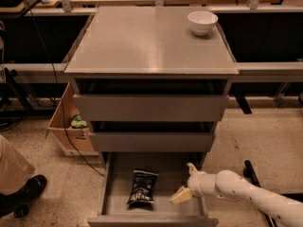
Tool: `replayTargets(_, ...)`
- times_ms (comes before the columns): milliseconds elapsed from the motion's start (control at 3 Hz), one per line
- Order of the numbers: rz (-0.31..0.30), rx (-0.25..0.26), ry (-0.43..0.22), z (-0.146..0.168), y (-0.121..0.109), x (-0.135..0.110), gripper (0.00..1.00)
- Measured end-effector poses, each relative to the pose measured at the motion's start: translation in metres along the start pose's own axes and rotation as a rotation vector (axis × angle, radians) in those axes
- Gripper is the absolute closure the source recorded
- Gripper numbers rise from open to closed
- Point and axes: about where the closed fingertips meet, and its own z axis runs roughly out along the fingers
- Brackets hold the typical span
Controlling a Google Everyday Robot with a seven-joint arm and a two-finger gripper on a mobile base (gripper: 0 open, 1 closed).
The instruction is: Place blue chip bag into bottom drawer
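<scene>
Gripper (182, 183) spread wide, holding nothing, low over right side of bottom drawer (156, 167), at end of white arm (246, 195) from lower right. Above, grey cabinet (151, 46), bottom drawer pulled out. On floor at left, cardboard box (64, 126). On cabinet top, back right corner, white bowl (202, 21). Flat inside bottom drawer, left of gripper and apart from it, blue chip bag (142, 187).

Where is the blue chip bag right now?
In the camera view, the blue chip bag lies inside the open bottom drawer, left of its middle; the pincer hangs just to the bag's right, not touching it.
</scene>
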Motion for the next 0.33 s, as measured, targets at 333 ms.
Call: replayTargets(333, -0.013, -0.002, 0.011, -0.0115, 0.0095, -0.0003, 0.00)
